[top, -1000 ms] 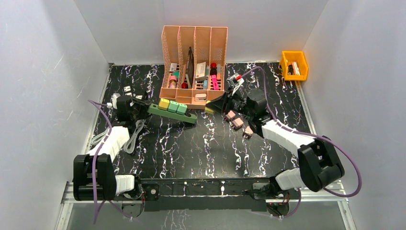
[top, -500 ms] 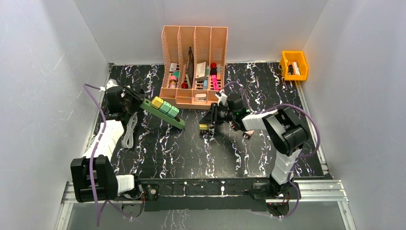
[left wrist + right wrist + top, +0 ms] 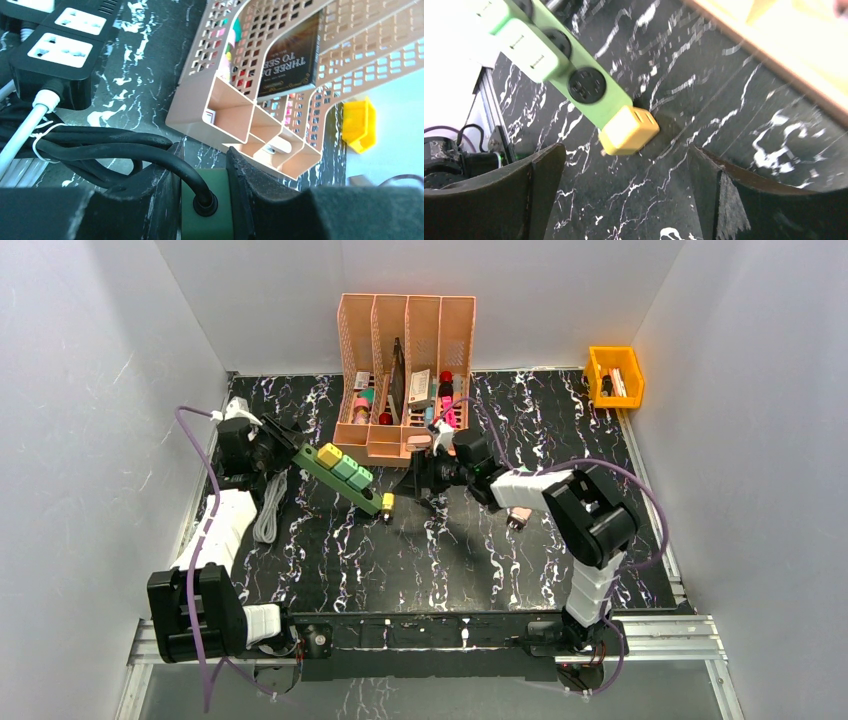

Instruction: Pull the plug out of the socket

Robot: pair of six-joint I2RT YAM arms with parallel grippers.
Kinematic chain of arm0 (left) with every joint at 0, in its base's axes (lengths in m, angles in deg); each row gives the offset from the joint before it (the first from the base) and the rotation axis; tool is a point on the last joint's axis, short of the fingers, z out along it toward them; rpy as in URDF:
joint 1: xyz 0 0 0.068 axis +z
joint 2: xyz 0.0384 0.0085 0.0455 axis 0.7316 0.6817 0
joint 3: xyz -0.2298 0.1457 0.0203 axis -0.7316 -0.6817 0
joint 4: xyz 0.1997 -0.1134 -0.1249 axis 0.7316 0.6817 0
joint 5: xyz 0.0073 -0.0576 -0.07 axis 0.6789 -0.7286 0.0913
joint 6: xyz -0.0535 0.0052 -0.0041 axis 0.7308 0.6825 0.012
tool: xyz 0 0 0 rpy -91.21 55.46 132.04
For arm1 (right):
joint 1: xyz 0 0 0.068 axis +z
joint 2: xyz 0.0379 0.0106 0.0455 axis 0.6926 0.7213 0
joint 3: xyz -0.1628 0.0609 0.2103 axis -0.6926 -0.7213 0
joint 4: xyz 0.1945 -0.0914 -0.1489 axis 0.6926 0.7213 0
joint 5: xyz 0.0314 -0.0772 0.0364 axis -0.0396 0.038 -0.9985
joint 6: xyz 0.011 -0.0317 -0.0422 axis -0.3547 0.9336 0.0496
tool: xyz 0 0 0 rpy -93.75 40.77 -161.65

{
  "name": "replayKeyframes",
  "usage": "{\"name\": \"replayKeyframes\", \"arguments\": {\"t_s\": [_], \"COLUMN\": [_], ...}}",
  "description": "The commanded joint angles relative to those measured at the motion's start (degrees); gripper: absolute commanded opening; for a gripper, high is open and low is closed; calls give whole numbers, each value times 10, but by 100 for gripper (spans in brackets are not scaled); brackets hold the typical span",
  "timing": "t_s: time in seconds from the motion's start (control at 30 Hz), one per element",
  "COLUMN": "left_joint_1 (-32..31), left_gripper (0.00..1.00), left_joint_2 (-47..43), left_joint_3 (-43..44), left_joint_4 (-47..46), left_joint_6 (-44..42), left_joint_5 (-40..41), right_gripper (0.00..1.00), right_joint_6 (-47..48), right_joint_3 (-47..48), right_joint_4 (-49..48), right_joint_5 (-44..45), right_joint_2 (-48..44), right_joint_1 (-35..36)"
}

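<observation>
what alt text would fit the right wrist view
A yellow plug lies on the black marbled table at the end of a green strip, whose nearest socket is empty. The right gripper is open, its fingers wide either side.

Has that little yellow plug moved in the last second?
Yes. The yellow plug has shifted left and nearer the arms' bases, away from the organizer, and now lies at the end of the green strip.

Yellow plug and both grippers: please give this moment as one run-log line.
left gripper: shut on green power strip | yellow cube plug: unplugged, lying loose by strip's end | right gripper: open, empty
</observation>
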Motion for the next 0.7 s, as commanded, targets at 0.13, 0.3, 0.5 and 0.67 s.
{"name": "replayKeyframes", "arguments": {"t_s": [0.13,0.3,0.5,0.67], "left_joint_1": [-2,-5,-5,-5], "left_gripper": [0,0,0,0], "left_joint_2": [-4,8,21,21], "left_joint_3": [40,46,60,58], "left_joint_4": [-107,-86,-61,-62], "left_joint_6": [-30,-32,-32,-33], "left_joint_5": [-142,-143,-140,-139], "right_gripper": [98,97,95,95], "right_joint_6": [70,47,122,203], "right_joint_3": [32,141,268,309], "right_joint_4": [-255,-341,-241,-145], "right_joint_5": [-16,-156,-203,-205], "right_joint_2": [-79,26,94,109], "right_joint_1": [-5,6,32,55]}}
